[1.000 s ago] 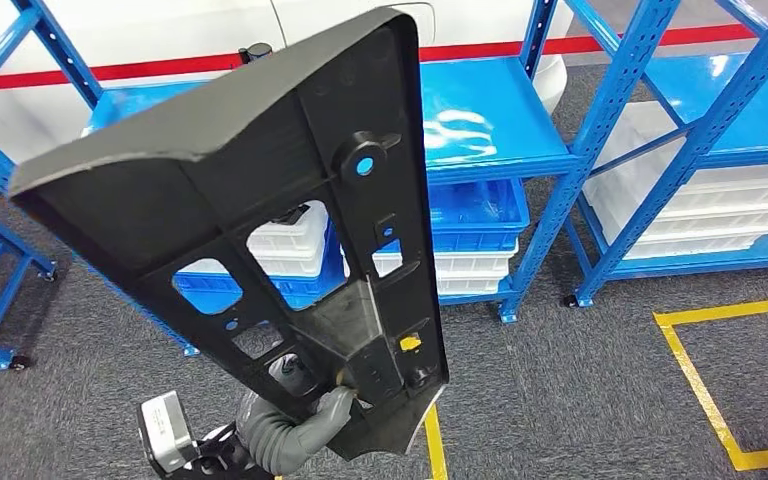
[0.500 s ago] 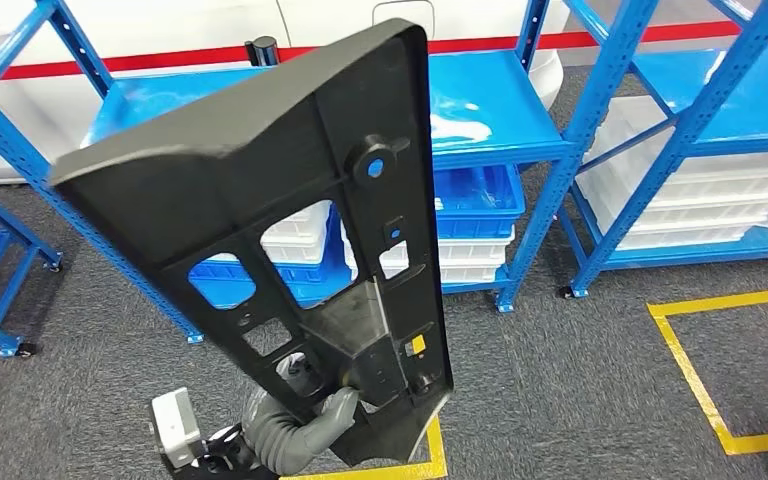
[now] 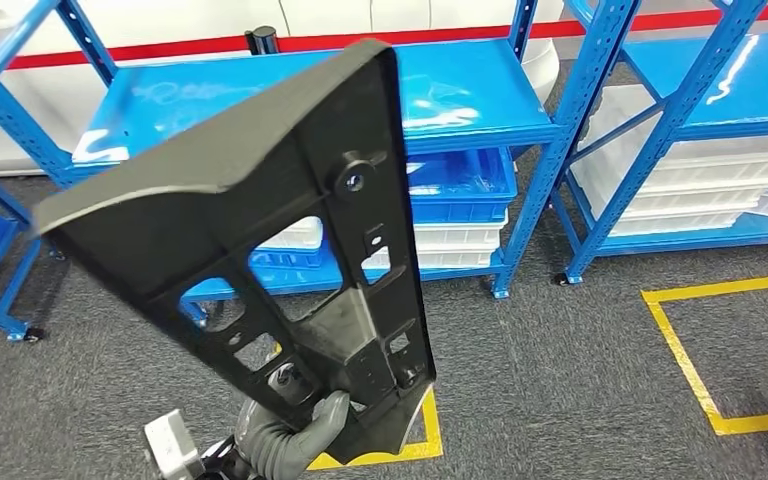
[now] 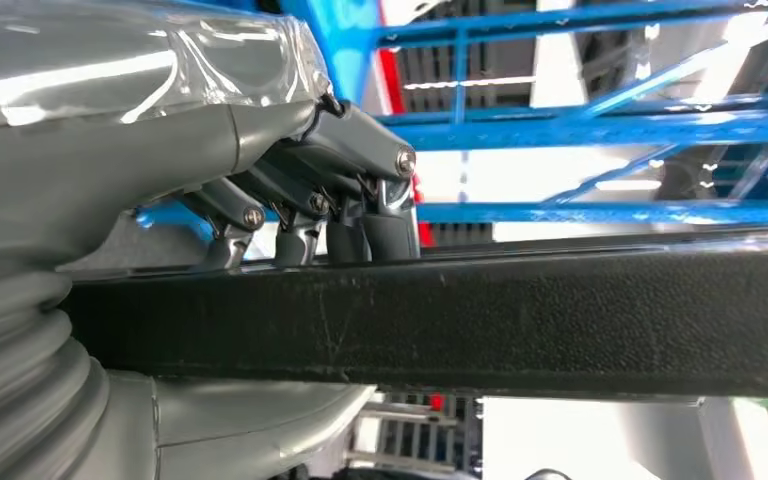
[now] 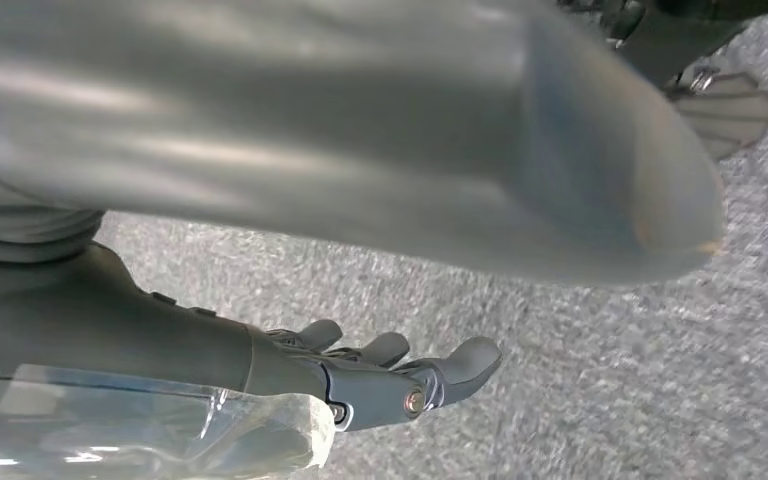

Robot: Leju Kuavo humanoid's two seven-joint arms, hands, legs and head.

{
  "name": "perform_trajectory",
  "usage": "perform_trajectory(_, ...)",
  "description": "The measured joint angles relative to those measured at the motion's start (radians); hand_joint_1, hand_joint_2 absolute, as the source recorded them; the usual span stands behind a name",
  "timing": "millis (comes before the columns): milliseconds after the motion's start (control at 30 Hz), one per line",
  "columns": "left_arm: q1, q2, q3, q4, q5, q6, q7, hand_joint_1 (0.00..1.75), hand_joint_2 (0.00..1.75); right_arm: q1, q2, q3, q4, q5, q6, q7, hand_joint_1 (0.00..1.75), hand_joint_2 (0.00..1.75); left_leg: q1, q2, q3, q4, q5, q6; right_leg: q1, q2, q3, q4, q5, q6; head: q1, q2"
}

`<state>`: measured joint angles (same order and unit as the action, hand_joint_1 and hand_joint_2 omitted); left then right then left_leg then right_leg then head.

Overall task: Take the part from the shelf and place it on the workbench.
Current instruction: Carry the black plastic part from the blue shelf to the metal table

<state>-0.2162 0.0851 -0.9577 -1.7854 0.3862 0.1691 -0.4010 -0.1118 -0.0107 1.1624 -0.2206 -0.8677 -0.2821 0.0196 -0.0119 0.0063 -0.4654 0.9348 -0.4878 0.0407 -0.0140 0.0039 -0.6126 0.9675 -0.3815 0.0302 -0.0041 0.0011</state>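
A large black plastic panel (image 3: 260, 250) with several cut-outs rises up through the head view, its wide end high at the left. My left hand (image 3: 305, 430) grips its narrow lower end, thumb curled over the edge. In the left wrist view the dark fingers (image 4: 360, 215) clamp over the panel's black edge (image 4: 520, 320). My right hand (image 5: 380, 375) hangs above the grey carpet, fingers stretched out and apart, holding nothing.
Blue metal shelves (image 3: 470, 90) stand ahead with white and blue bins (image 3: 460, 215) on lower levels; another rack (image 3: 700, 120) is at the right. Yellow tape squares (image 3: 720, 350) mark the grey carpet. A white wall with a red stripe lies behind.
The whole view has shifted as the camera moved; the shelves sit slightly higher. The panel stays in my left hand and now leans a little more to the left.
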Motion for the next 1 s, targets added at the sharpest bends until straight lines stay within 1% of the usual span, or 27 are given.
perform_trajectory(33, 0.005, 0.000, 0.001, 0.000, -0.001, 0.002, -0.009, 1.75, 1.75, 0.000, -0.004, 0.000, 0.000, 0.003, 0.000, 0.000, 0.00, 0.00, -0.002, 0.000, -0.005, -0.001, 0.009, 0.006, -0.001, 0.000, -0.001, -0.003, 0.007, 0.008, -0.001, 0.000)
perform_trajectory(67, 0.010, 0.000, 0.002, 0.000, -0.002, 0.004, -0.018, 1.75, 1.75, 0.000, -0.010, 0.001, 0.001, 0.006, -0.001, 0.001, 0.00, 0.00, 0.000, 0.000, -0.009, -0.003, 0.018, 0.011, -0.002, 0.000, -0.004, -0.002, 0.007, 0.013, -0.001, 0.000)
perform_trajectory(100, 0.014, -0.001, 0.004, 0.000, -0.001, 0.006, -0.029, 1.75, 1.75, 0.000, -0.016, 0.001, 0.001, 0.009, -0.001, 0.000, 0.00, 0.00, 0.003, 0.001, -0.015, -0.007, 0.029, 0.018, -0.002, 0.000, -0.011, 0.010, -0.007, 0.018, 0.000, 0.000)
perform_trajectory(133, 0.017, -0.001, 0.005, 0.000, -0.001, 0.007, -0.042, 1.75, 1.75, -0.001, -0.023, 0.002, 0.002, 0.012, -0.002, 0.000, 0.00, 0.00, 0.006, 0.001, -0.022, -0.011, 0.041, 0.024, -0.003, 0.001, -0.025, 0.042, -0.037, 0.022, 0.000, 0.000)
perform_trajectory(167, 0.020, -0.002, 0.005, 0.000, -0.001, 0.009, -0.055, 1.75, 1.75, -0.001, -0.031, 0.002, 0.002, 0.014, -0.002, -0.001, 0.00, 0.00, 0.008, 0.002, -0.032, -0.012, 0.050, 0.028, -0.004, 0.001, -0.045, 0.098, -0.082, 0.024, 0.001, 0.000)
perform_trajectory(200, 0.025, -0.003, 0.006, 0.000, -0.002, 0.012, -0.066, 1.75, 1.75, -0.001, -0.038, 0.003, 0.002, 0.016, -0.003, -0.003, 0.00, 0.00, 0.007, 0.002, -0.044, -0.011, 0.058, 0.031, -0.004, 0.000, -0.068, 0.168, -0.131, 0.028, 0.003, 0.000)
perform_trajectory(233, 0.032, -0.003, 0.006, 0.000, -0.005, 0.016, -0.077, 1.75, 1.75, -0.001, -0.046, 0.004, 0.002, 0.017, -0.005, -0.004, 0.00, 0.00, 0.007, 0.002, -0.054, -0.011, 0.066, 0.032, -0.004, 0.000, -0.086, 0.236, -0.170, 0.031, 0.003, 0.000)
perform_trajectory(267, 0.038, -0.004, 0.006, 0.001, -0.009, 0.021, -0.085, 1.75, 1.75, -0.001, -0.053, 0.004, 0.002, 0.017, -0.007, -0.006, 0.00, 0.00, 0.007, 0.003, -0.065, -0.010, 0.074, 0.031, -0.005, 0.000, -0.091, 0.280, -0.192, 0.034, 0.004, 0.000)
perform_trajectory(300, 0.045, -0.004, 0.006, 0.001, -0.014, 0.027, -0.093, 1.75, 1.75, -0.001, -0.061, 0.005, 0.002, 0.017, -0.011, -0.007, 0.00, 0.00, 0.007, 0.003, -0.075, -0.009, 0.081, 0.030, -0.005, 0.000, -0.076, 0.283, -0.195, 0.035, 0.004, 0.000)
perform_trajectory(333, 0.051, -0.004, 0.006, 0.002, -0.018, 0.033, -0.103, 1.75, 1.75, -0.001, -0.070, 0.005, 0.002, 0.017, -0.015, -0.008, 0.00, 0.00, 0.007, 0.002, -0.084, -0.006, 0.087, 0.027, -0.006, 0.000, -0.036, 0.241, -0.179, 0.036, 0.004, 0.000)
perform_trajectory(400, 0.061, -0.006, 0.006, 0.003, -0.023, 0.045, -0.123, 1.75, 1.75, -0.006, -0.086, 0.006, 0.002, 0.021, -0.020, -0.011, 0.00, 0.00, 0.008, 0.002, -0.100, 0.005, 0.095, 0.021, -0.007, 0.001, 0.075, 0.086, -0.139, 0.036, 0.004, 0.000)
perform_trajectory(433, 0.065, -0.007, 0.006, 0.005, -0.024, 0.050, -0.133, 1.75, 1.75, -0.009, -0.094, 0.006, 0.002, 0.025, -0.021, -0.008, 0.00, 0.00, 0.006, 0.002, -0.106, 0.012, 0.097, 0.017, -0.007, 0.002, 0.113, 0.024, -0.124, 0.032, 0.004, 0.000)
perform_trajectory(467, 0.068, -0.009, 0.006, 0.006, -0.024, 0.055, -0.144, 1.75, 1.75, -0.011, -0.100, 0.007, 0.002, 0.032, -0.021, -0.002, 0.00, 0.00, 0.004, 0.002, -0.111, 0.018, 0.100, 0.012, -0.006, 0.004, 0.131, -0.009, -0.118, 0.027, 0.004, 0.000)
perform_trajectory(500, 0.073, -0.010, 0.006, 0.008, -0.024, 0.060, -0.154, 1.75, 1.75, -0.013, -0.106, 0.008, 0.002, 0.039, -0.021, 0.009, 0.00, 0.00, 0.002, 0.002, -0.115, 0.020, 0.104, 0.007, -0.003, 0.005, 0.133, -0.016, -0.117, 0.020, 0.003, 0.000)
perform_trajectory(567, 0.083, -0.012, 0.005, 0.010, -0.023, 0.069, -0.175, 1.75, 1.75, -0.013, -0.118, 0.010, 0.002, 0.050, -0.020, 0.035, 0.00, 0.00, 0.004, 0.001, -0.120, 0.024, 0.109, -0.003, -0.003, 0.004, 0.124, -0.013, -0.104, 0.004, 0.003, 0.000)
perform_trajectory(600, 0.088, -0.012, 0.005, 0.011, -0.023, 0.072, -0.182, 1.75, 1.75, -0.014, -0.123, 0.012, 0.002, 0.055, -0.019, 0.046, 0.00, 0.00, 0.006, 0.000, -0.126, 0.035, 0.098, -0.009, -0.004, 0.002, 0.119, -0.013, -0.098, -0.004, 0.002, 0.000)
perform_trajectory(633, 0.092, -0.012, 0.005, 0.012, -0.023, 0.075, -0.187, 1.75, 1.75, -0.014, -0.128, 0.014, 0.002, 0.057, -0.018, 0.053, 0.00, 0.00, 0.008, 0.000, -0.139, 0.063, 0.073, -0.014, -0.006, 0.000, 0.112, -0.014, -0.091, -0.011, 0.002, 0.000)
perform_trajectory(667, 0.094, -0.012, 0.006, 0.012, -0.023, 0.076, -0.190, 1.75, 1.75, -0.014, -0.132, 0.015, 0.002, 0.060, -0.017, 0.057, 0.00, 0.00, 0.011, -0.001, -0.159, 0.115, 0.033, -0.020, -0.007, -0.001, 0.103, -0.014, -0.083, -0.017, 0.002, 0.000)
perform_trajectory(733, 0.098, -0.012, 0.006, 0.014, -0.023, 0.080, -0.193, 1.75, 1.75, -0.015, -0.140, 0.016, 0.002, 0.062, -0.017, 0.065, 0.00, 0.00, 0.016, -0.001, -0.205, 0.256, -0.052, -0.031, -0.006, -0.002, 0.085, -0.013, -0.070, -0.021, 0.001, 0.000)
perform_trajectory(767, 0.100, -0.013, 0.006, 0.016, -0.024, 0.082, -0.194, 1.75, 1.75, -0.014, -0.144, 0.017, 0.002, 0.063, -0.017, 0.069, 0.00, 0.00, 0.017, -0.001, -0.218, 0.309, -0.077, -0.033, -0.005, -0.002, 0.077, -0.013, -0.064, -0.021, 0.001, 0.000)
perform_trajectory(800, 0.102, -0.013, 0.006, 0.018, -0.024, 0.084, -0.195, 1.75, 1.75, -0.014, -0.148, 0.017, 0.002, 0.063, -0.019, 0.072, 0.00, 0.00, 0.018, -0.001, -0.210, 0.323, -0.081, -0.033, -0.005, -0.002, 0.069, -0.013, -0.059, -0.020, 0.001, 0.000)
perform_trajectory(833, 0.102, -0.013, 0.006, 0.019, -0.025, 0.086, -0.195, 1.75, 1.75, -0.014, -0.152, 0.018, 0.002, 0.062, -0.021, 0.072, 0.00, 0.00, 0.018, -0.001, -0.182, 0.293, -0.068, -0.031, -0.004, -0.002, 0.063, -0.013, -0.054, -0.019, 0.001, 0.000)
perform_trajectory(867, 0.102, -0.013, 0.006, 0.020, -0.027, 0.088, -0.195, 1.75, 1.75, -0.014, -0.154, 0.019, 0.002, 0.060, -0.025, 0.069, 0.00, 0.00, 0.017, -0.001, -0.135, 0.225, -0.043, -0.027, -0.004, -0.001, 0.058, -0.013, -0.049, -0.017, 0.001, 0.000)
perform_trajectory(900, 0.101, -0.013, 0.006, 0.021, -0.029, 0.089, -0.195, 1.75, 1.75, -0.014, -0.156, 0.020, 0.002, 0.057, -0.030, 0.064, 0.00, 0.00, 0.015, -0.003, -0.081, 0.139, -0.019, -0.020, -0.004, 0.000, 0.055, -0.013, -0.045, -0.015, 0.001, 0.000)
perform_trajectory(933, 0.099, -0.014, 0.007, 0.021, -0.030, 0.089, -0.195, 1.75, 1.75, -0.014, -0.156, 0.020, 0.002, 0.052, -0.034, 0.058, 0.00, 0.00, 0.012, -0.006, -0.038, 0.066, -0.001, -0.013, -0.002, 0.001, 0.052, -0.013, -0.041, -0.011, 0.001, 0.000)
perform_trajectory(967, 0.098, -0.015, 0.007, 0.021, -0.031, 0.088, -0.195, 1.75, 1.75, -0.014, -0.156, 0.020, 0.002, 0.046, -0.038, 0.052, 0.00, 0.00, 0.009, -0.008, -0.011, 0.017, 0.009, -0.007, -0.002, 0.002, 0.049, -0.012, -0.038, -0.006, 0.001, 0.000)
perform_trajectory(1000, 0.096, -0.016, 0.008, 0.021, -0.032, 0.086, -0.195, 1.75, 1.75, -0.014, -0.156, 0.020, 0.002, 0.039, -0.041, 0.046, 0.00, 0.00, 0.005, -0.010, -0.002, -0.004, 0.012, -0.002, -0.003, 0.002, 0.046, -0.012, -0.034, 0.000, 0.001, 0.000)
